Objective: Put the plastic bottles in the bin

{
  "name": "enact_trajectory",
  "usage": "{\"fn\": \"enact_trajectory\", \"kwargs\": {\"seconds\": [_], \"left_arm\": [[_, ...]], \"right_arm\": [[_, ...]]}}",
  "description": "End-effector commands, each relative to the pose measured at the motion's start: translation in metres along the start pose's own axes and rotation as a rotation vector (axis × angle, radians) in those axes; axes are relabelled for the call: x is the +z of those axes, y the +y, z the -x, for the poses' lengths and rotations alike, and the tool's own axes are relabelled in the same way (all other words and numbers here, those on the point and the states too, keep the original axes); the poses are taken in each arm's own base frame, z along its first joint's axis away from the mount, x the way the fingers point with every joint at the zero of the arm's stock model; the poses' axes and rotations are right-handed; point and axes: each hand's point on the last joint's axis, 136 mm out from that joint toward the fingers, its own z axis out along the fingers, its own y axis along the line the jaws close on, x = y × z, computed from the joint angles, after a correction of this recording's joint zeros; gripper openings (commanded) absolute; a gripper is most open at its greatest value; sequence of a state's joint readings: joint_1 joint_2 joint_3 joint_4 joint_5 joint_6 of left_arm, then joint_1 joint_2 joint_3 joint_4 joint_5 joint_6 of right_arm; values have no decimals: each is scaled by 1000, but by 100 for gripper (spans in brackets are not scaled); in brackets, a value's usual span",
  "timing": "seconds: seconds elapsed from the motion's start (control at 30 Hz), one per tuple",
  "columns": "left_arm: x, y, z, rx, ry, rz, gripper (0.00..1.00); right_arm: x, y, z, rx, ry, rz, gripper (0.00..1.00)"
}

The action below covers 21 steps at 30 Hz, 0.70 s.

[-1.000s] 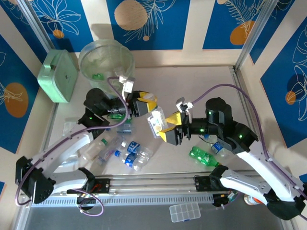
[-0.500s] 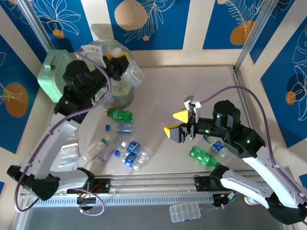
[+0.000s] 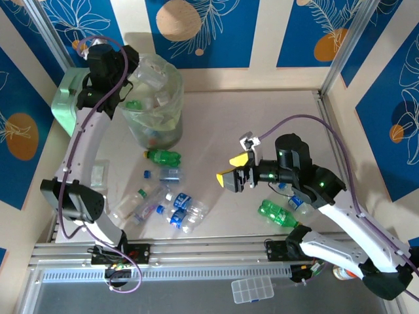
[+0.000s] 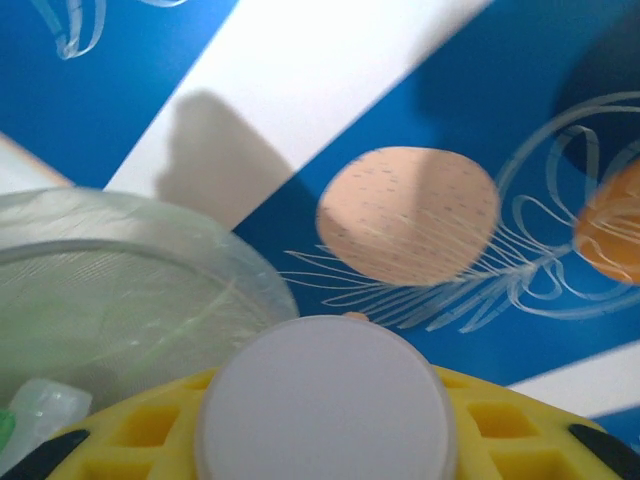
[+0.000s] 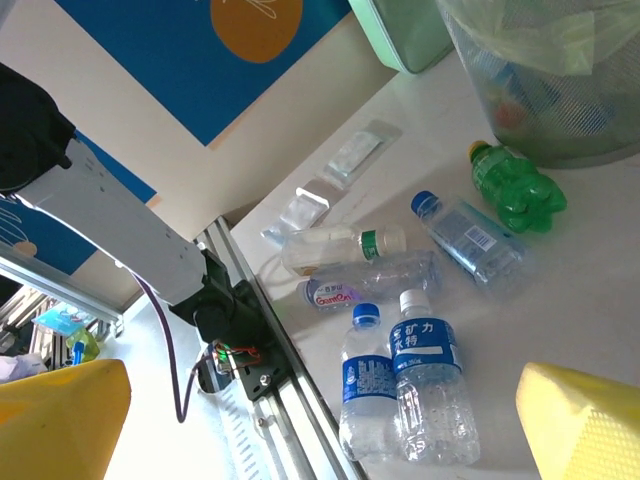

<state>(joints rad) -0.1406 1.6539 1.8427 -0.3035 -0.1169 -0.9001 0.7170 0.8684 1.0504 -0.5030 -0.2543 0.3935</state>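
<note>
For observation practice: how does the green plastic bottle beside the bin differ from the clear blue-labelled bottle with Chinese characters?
The green plastic bottle is tinted, with a yellowish cap; the clear blue-labelled bottle is colourless, blue-capped. The green one lies close to the translucent round bin; the clear one farther away. Both lie on their sides.

The pale table carries the bin and mint box far left, two green bottles and clustered clear bottles.
</note>
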Motion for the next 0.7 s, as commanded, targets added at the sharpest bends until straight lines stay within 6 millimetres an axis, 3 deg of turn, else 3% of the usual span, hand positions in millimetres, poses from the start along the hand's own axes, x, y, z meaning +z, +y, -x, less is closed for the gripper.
{"fn": "enact_trajectory", "kwargs": {"seconds": [0.0, 0.37, 0.53, 0.57, 0.67], "left_arm": [[24, 15, -6, -192, 41, -21, 0], [77, 70, -60, -223, 228, 92, 0], [97, 76, -93, -242, 344, 58, 0], [100, 80, -98, -240, 354, 64, 2], [105, 92, -109, -233, 382, 95, 25]], "right_arm": [[0, 8, 4, -14, -2, 31, 99], [9, 5, 6, -15, 17, 17, 99], [17, 0, 1, -7, 33, 11, 99], [18, -1, 0, -7, 38, 10, 99], [18, -1, 0, -12, 40, 2, 99]]}}
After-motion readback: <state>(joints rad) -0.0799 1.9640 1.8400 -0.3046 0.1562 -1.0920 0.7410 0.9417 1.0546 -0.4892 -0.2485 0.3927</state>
